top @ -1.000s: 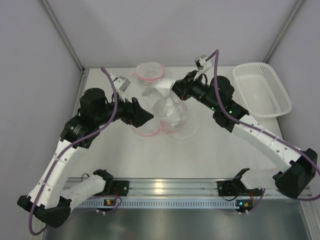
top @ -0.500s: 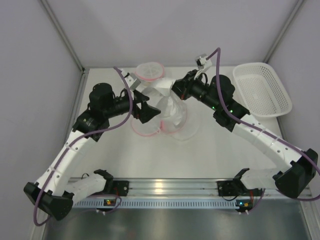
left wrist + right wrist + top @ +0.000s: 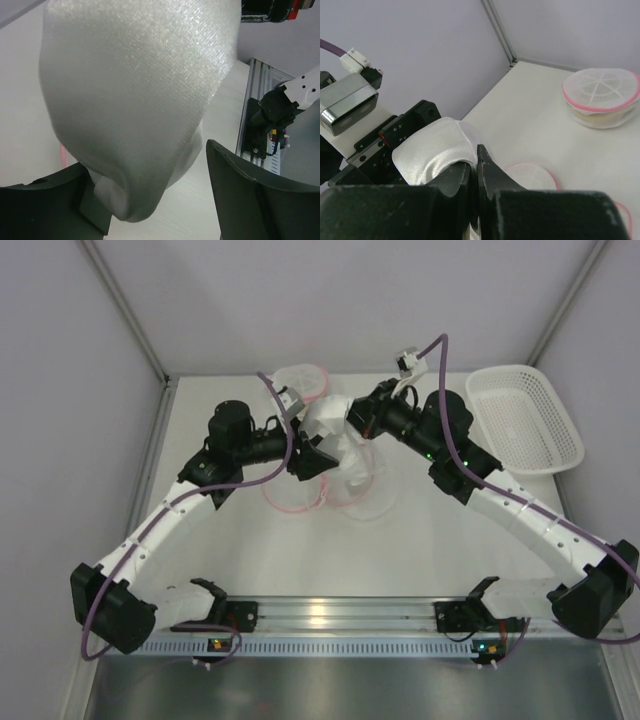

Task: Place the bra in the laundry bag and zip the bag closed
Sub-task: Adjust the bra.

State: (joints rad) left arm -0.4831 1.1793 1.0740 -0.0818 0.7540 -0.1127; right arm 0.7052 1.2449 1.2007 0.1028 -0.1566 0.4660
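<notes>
My right gripper (image 3: pixel 352 423) (image 3: pixel 477 156) is shut on an edge of the white satin bra (image 3: pixel 326 422) (image 3: pixel 427 150) and holds it above the table. One padded cup (image 3: pixel 135 90) hangs between the fingers of my left gripper (image 3: pixel 318 454) (image 3: pixel 150 200). That gripper is open: the cup rests against the left finger and a gap shows before the right finger (image 3: pixel 250 200). Below the bra lies the laundry bag (image 3: pixel 360 480), a clear mesh pod with pink rims (image 3: pixel 530 175), spread open on the table.
A second round mesh pod with a pink rim (image 3: pixel 300 382) (image 3: pixel 602 95) sits at the back of the table. A white plastic basket (image 3: pixel 525 415) stands at the back right. Grey walls enclose the table on three sides.
My left arm has swung right and slightly down from the laundry bag's rim to the hanging bra, and its jaws have narrowed around the cup. The right gripper has barely moved.
</notes>
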